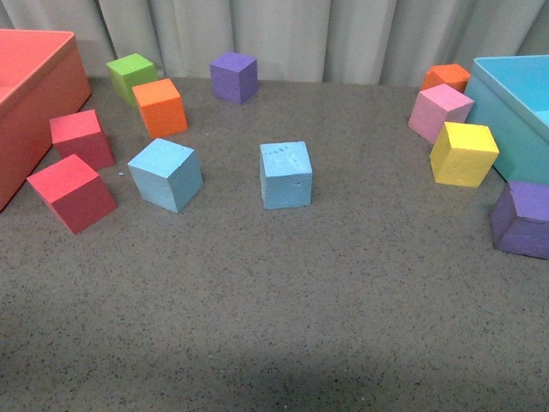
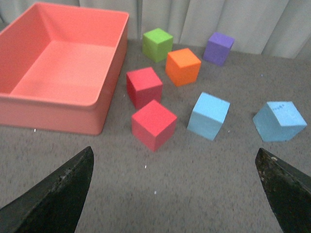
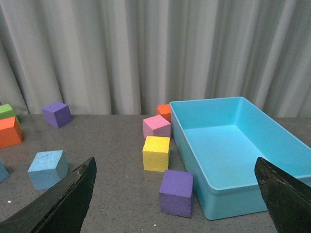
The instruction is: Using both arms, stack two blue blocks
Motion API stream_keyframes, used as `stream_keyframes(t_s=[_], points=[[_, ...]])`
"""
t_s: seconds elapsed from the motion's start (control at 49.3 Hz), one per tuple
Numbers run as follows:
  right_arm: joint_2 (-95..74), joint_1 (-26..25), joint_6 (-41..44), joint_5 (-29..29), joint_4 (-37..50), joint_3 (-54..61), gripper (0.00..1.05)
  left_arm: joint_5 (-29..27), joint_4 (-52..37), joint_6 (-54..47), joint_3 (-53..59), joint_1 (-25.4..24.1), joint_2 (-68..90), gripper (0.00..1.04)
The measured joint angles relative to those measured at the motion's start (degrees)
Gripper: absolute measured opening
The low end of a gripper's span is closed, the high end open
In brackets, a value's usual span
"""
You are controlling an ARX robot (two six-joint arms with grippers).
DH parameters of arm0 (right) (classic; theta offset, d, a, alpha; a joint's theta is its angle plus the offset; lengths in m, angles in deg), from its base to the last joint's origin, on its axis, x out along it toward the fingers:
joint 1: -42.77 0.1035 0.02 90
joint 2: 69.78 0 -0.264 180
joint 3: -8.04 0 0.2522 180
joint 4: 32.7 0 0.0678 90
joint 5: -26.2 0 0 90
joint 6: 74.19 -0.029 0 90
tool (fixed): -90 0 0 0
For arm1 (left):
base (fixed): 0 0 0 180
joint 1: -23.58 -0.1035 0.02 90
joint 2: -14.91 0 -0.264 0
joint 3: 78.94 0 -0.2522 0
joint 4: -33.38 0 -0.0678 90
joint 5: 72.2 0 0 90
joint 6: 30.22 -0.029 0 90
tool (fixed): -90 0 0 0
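Observation:
Two light blue blocks sit apart on the grey table. One (image 1: 165, 174) is left of centre, turned at an angle. The other (image 1: 286, 175), with faint pen marks on top, is at the centre. Neither arm shows in the front view. The left wrist view holds both blocks, the angled one (image 2: 209, 116) and the marked one (image 2: 280, 121), well beyond my open left gripper (image 2: 175, 194). My right gripper (image 3: 175, 199) is also open and holds nothing. Its view has the marked block (image 3: 47, 168) off to one side and a sliver of the other block (image 3: 2, 172) at the picture's edge.
A red bin (image 1: 43, 120) stands at the left with two red cubes (image 1: 72, 190) beside it, and green (image 1: 131, 75), orange (image 1: 160, 106) and purple (image 1: 233, 76) cubes behind. A turquoise bin (image 1: 506, 120) is at the right, with pink (image 1: 438, 112), yellow (image 1: 463, 153) and purple (image 1: 523, 219) cubes next to it.

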Motion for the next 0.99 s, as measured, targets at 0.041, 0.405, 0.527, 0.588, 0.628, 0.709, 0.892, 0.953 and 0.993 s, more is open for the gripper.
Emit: stream_keyframes(t_s=[0.041, 0.405, 0.527, 0.588, 0.628, 0.709, 0.892, 0.953, 0.993], points=[[0.0, 0.0, 0.0, 0.0, 0.0, 0.0, 0.95, -1.4, -3.7, -0.7, -2.2, 1.5, 5.9, 0.98], [0.0, 0.0, 0.0, 0.0, 0.0, 0.0, 0.95, 6.6, -7.8, -6.1, -28.9, 8.2, 54.4, 0.98], [0.0, 0.0, 0.0, 0.0, 0.0, 0.0, 0.95, 8.1, -3.2, -9.6, -39.2, 8.2, 66.3, 0.98], [0.0, 0.0, 0.0, 0.0, 0.0, 0.0, 0.95, 7.7, -0.7, -11.8, -43.5, 8.2, 70.8, 0.98], [0.0, 0.0, 0.0, 0.0, 0.0, 0.0, 0.95, 9.2, 0.6, -12.0, -46.4, 8.1, 73.7, 0.98], [0.0, 0.0, 0.0, 0.0, 0.0, 0.0, 0.95, 9.1, 2.9, -13.3, -51.4, 8.0, 78.2, 0.98], [0.0, 0.0, 0.0, 0.0, 0.0, 0.0, 0.95, 7.3, 6.6, -15.5, -61.1, 7.5, 86.9, 0.98], [0.0, 0.0, 0.0, 0.0, 0.0, 0.0, 0.95, 7.1, 8.2, -15.5, -63.0, 7.3, 88.6, 0.98], [0.0, 0.0, 0.0, 0.0, 0.0, 0.0, 0.95, 6.6, 8.9, -15.5, -64.0, 7.1, 89.6, 0.98]])
